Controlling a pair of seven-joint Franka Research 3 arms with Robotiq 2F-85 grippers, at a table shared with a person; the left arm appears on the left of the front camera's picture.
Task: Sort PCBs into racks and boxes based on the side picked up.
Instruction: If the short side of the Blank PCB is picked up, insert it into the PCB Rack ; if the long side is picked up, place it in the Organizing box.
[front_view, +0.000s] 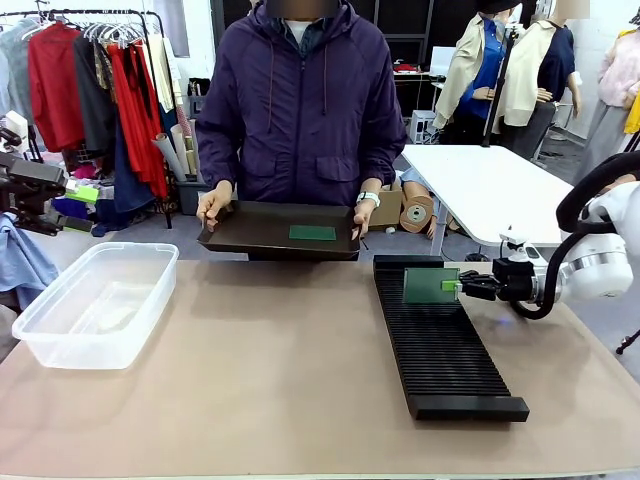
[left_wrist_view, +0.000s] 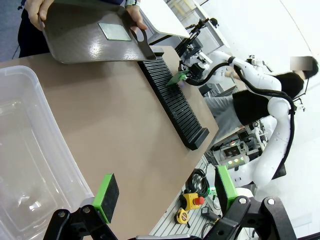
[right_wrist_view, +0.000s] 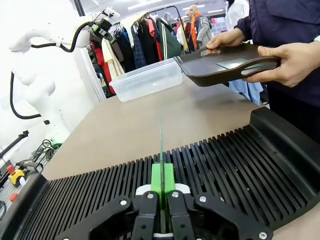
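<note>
Right claw (front_view: 458, 287) clamps an upright PCB (front_view: 428, 286) at the rack (front_view: 445, 362); left claw (left_wrist_view: 164, 192) gapes apart.

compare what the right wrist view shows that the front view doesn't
Right wrist view: the held PCB seen edge-on, upright, clamped in the right hand above the slotted rack.
Front view: that PCB's broad green face, the rack's whole length, and a second PCB, plainly green, lying flat on the dark tray.
Shared: the person holding the tray with both hands, the clear tub, the rack.
</note>
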